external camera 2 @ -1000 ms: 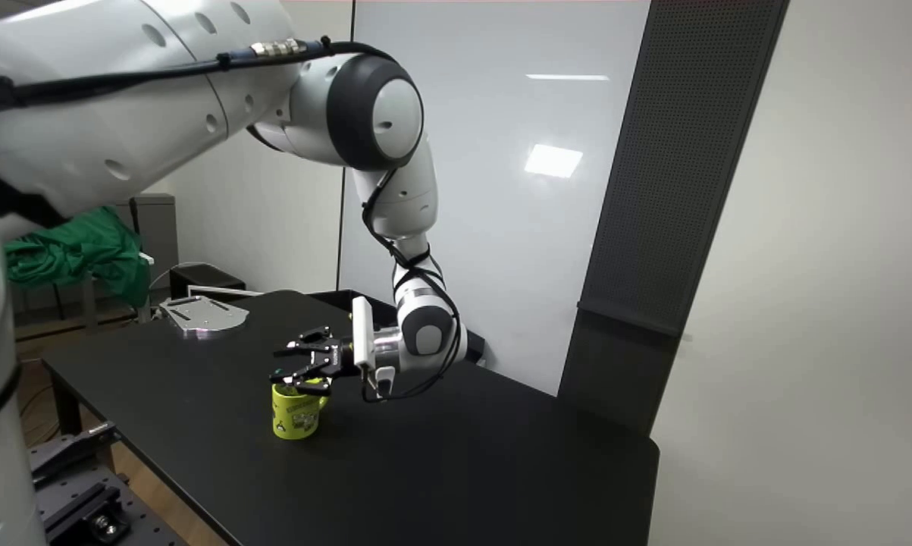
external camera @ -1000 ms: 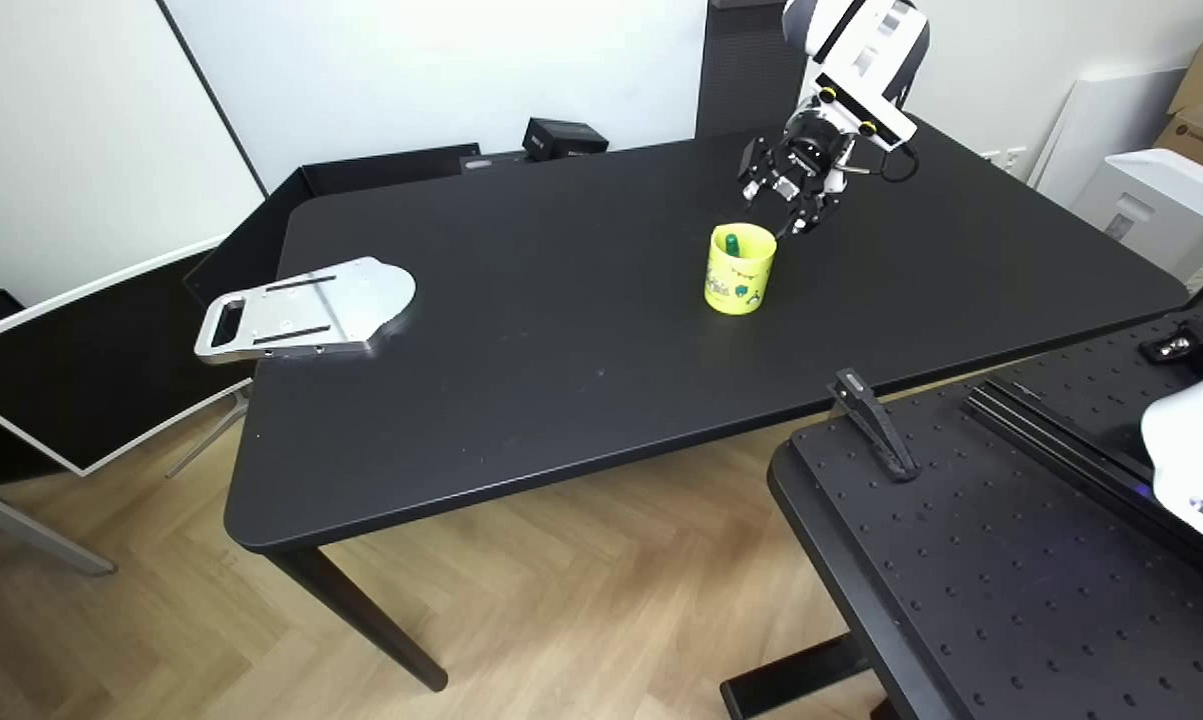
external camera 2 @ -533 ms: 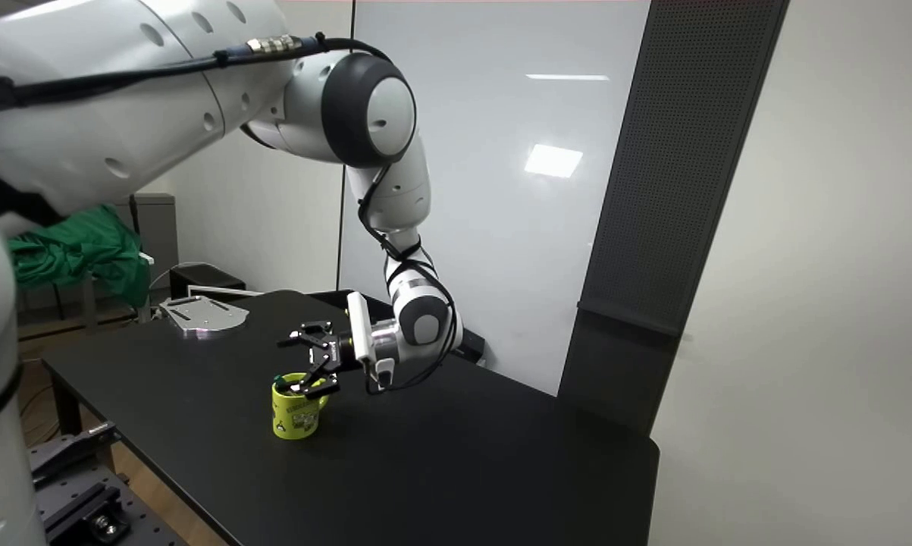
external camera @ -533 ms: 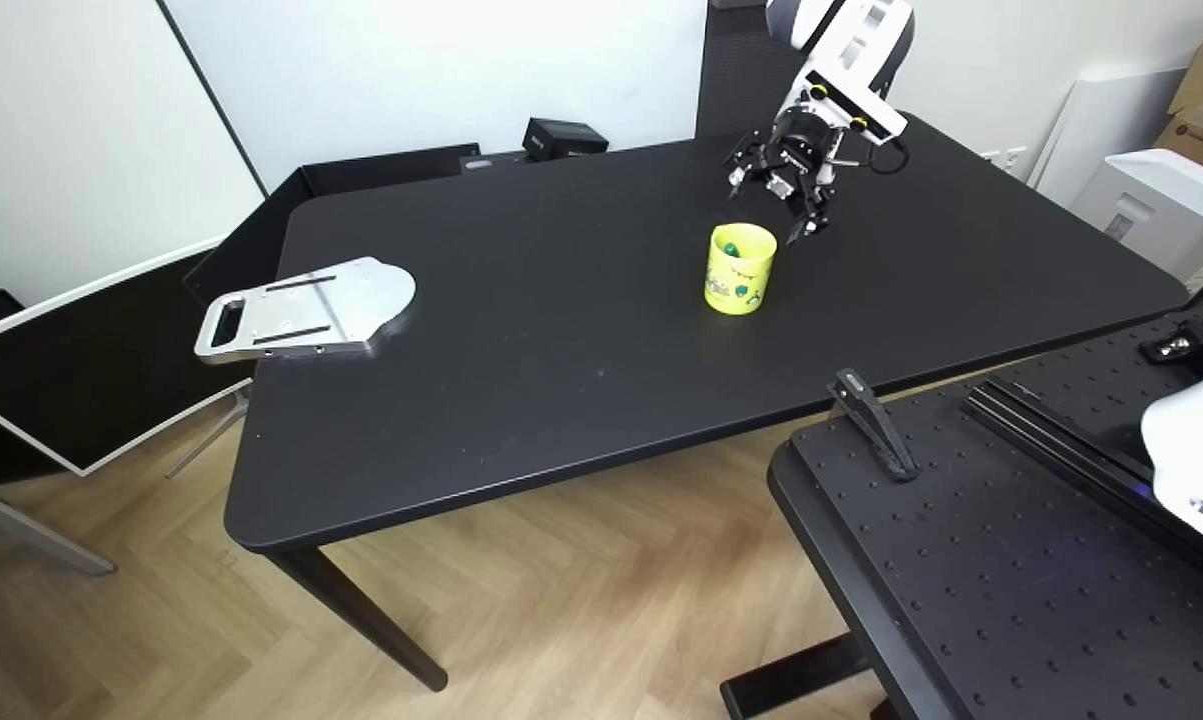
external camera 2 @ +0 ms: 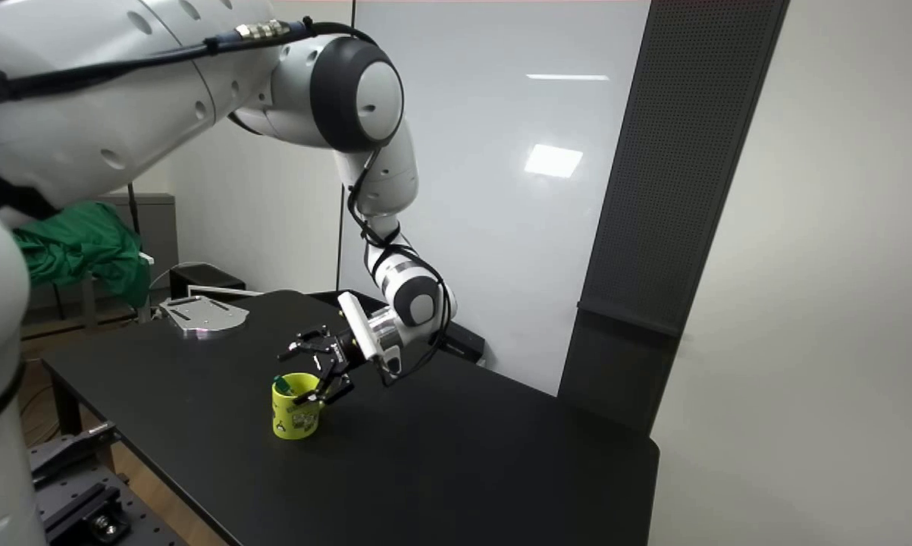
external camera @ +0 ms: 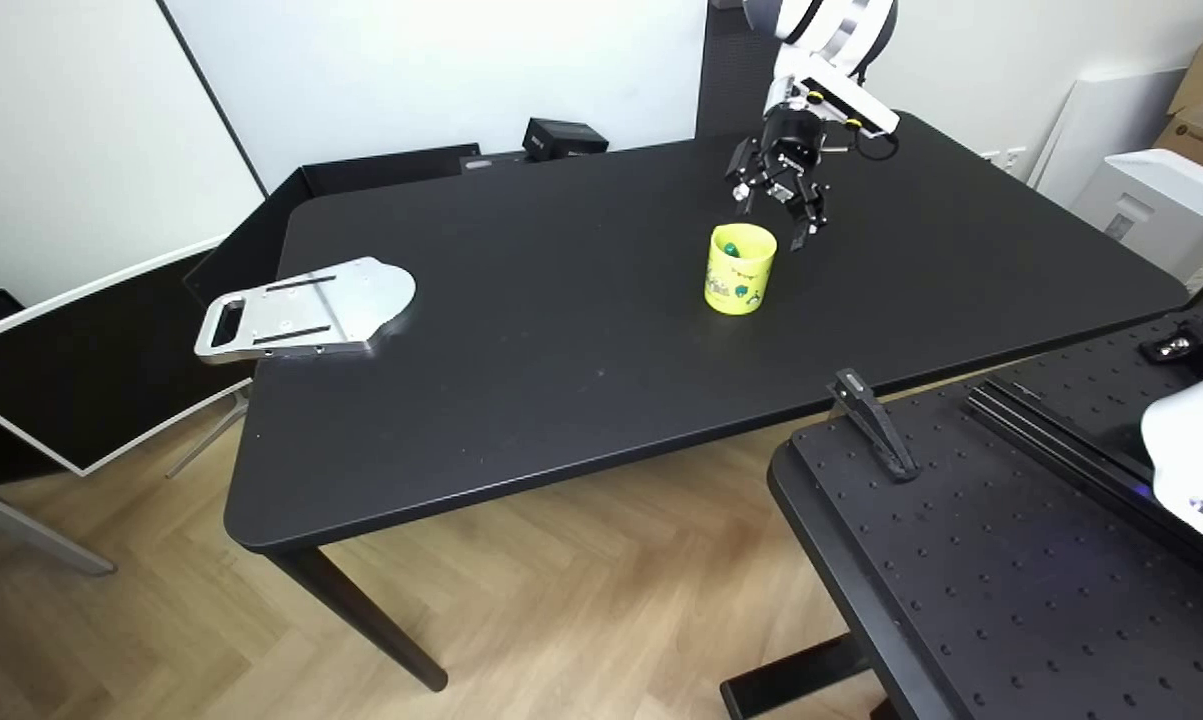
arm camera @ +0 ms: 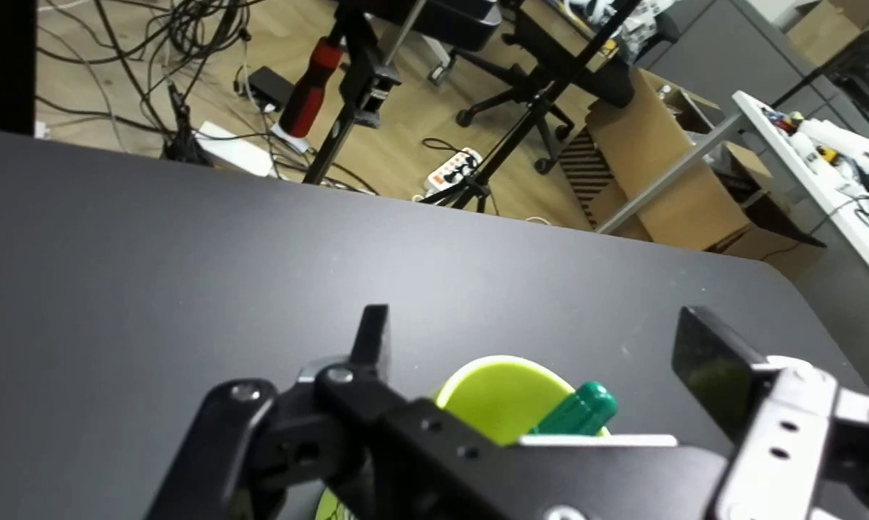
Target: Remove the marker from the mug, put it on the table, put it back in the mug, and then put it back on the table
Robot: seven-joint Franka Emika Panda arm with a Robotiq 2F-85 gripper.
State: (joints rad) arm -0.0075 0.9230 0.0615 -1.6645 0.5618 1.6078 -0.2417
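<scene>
Green marker [arm camera: 577,412] in yellow-green mug [external camera: 738,284]: prob. light, stiff; rec. grip, exposed end. End effector [arm camera: 537,343] spread wide, empty.

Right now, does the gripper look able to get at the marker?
Likely yes: the gripper is open, and in the wrist view the marker, tilted in the mug, shows its green end between the jaws. Nothing seems to block that end; the gripper may need to move closer.
</scene>
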